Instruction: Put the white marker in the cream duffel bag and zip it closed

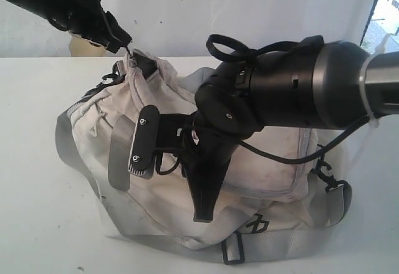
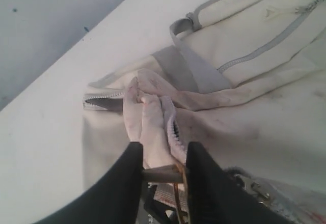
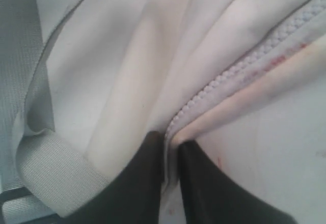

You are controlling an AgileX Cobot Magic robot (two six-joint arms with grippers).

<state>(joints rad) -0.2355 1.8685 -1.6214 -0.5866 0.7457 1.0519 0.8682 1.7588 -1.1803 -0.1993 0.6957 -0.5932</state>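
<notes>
- The right gripper (image 3: 170,145) has its jaws nearly together, pinching the zipper seam (image 3: 239,71) of the cream duffel bag (image 1: 262,174). Closed chain runs away from the jaws.
- The left gripper (image 2: 163,155) is clamped on the zipper's thin pull cord at the bag's end and holds it raised.
- The white marker shows in no view; it is likely inside the bag.
- A stretch of open teeth (image 2: 102,101) gapes just beyond the left claw. The next pull probably runs along the bag's long axis, from the right claw toward the left.
- The bag lies well in from the table (image 1: 37,224) edges, with bare surface to its left and front.
</notes>
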